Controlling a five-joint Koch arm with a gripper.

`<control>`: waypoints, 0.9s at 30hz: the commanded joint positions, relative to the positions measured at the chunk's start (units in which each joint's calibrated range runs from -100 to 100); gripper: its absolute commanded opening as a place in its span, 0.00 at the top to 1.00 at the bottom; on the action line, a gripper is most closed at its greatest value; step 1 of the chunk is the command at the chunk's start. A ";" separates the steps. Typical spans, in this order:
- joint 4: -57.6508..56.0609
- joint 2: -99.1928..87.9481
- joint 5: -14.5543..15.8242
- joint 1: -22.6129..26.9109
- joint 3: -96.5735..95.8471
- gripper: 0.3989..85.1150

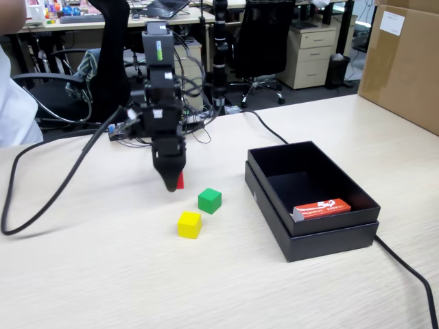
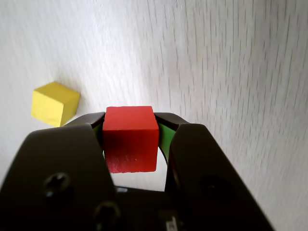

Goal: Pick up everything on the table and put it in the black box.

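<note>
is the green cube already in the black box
No, in the fixed view the green cube sits on the table, left of the black box.

A flat orange-red rectangular packet with white print (image 1: 322, 208) leans at the near end of a box's interior, its long edge along the near wall. A big brown cardboard carton (image 1: 405, 62) stands at the right edge of the fixed view, a white label (image 1: 392, 22) high on its front face. A thick black cable (image 1: 48, 195) snakes across the left, and another black cable (image 1: 409, 269) trails off toward the lower right corner. In the background, black swivel office chairs (image 1: 264, 41) stand before beige office desks with drawers (image 1: 312, 55). A black laptop (image 1: 164, 8) sits on the far desk, near small colourful clutter (image 1: 51, 11) at the top left.
</note>
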 commanded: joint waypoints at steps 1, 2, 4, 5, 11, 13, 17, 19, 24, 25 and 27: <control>-2.95 -11.87 1.12 4.44 6.39 1.00; -3.90 -13.25 1.90 7.77 9.93 1.00; -3.90 -12.45 2.44 10.21 13.46 1.00; -3.98 -10.72 3.08 11.62 16.27 1.00; -3.98 2.47 4.84 15.43 29.51 1.00; -3.98 8.44 5.27 16.17 34.04 1.00; -4.85 24.16 6.15 17.73 45.20 1.00; -5.71 33.57 6.45 18.36 50.54 1.00; -6.83 46.07 7.72 18.95 55.44 1.00; -7.27 48.14 7.86 19.19 55.80 1.00; -7.61 51.35 8.25 19.78 55.80 1.00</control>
